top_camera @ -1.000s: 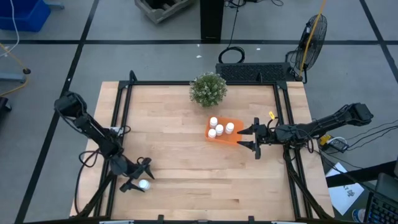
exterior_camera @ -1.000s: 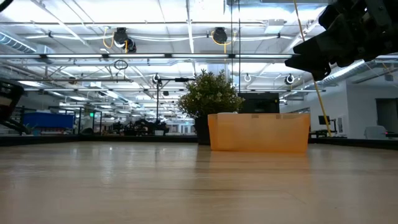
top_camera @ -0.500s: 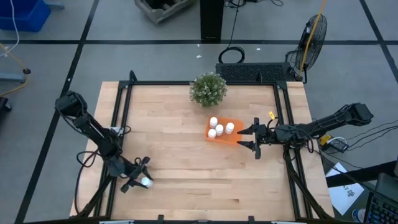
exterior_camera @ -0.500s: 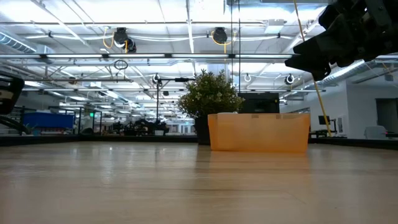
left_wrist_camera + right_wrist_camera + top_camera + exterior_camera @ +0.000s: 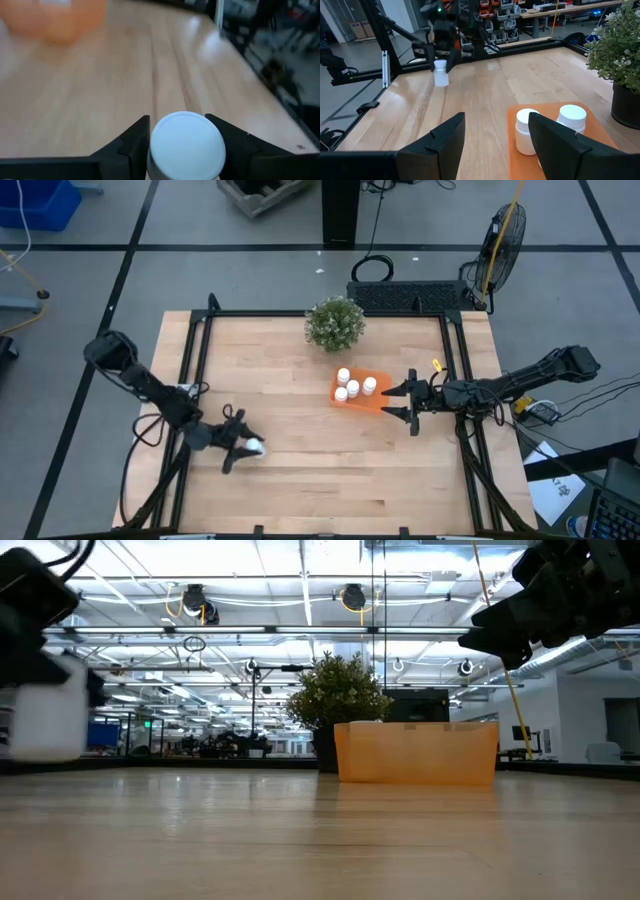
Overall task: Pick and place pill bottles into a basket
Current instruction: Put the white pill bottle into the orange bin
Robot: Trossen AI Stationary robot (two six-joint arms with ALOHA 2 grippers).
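While the left gripper [image 5: 243,447] hangs over the front-left of the desk [image 5: 300,410], its fingers are clamped on a white pill bottle [image 5: 255,447], apparently clear of the wood in the low view. Four more pill bottles [image 5: 353,387] stand in the orange basket [image 5: 357,403], just in front of the potted plant [image 5: 335,323]. Right gripper [image 5: 397,402] sits just beside the basket's right end, fingers spread, nothing between them.
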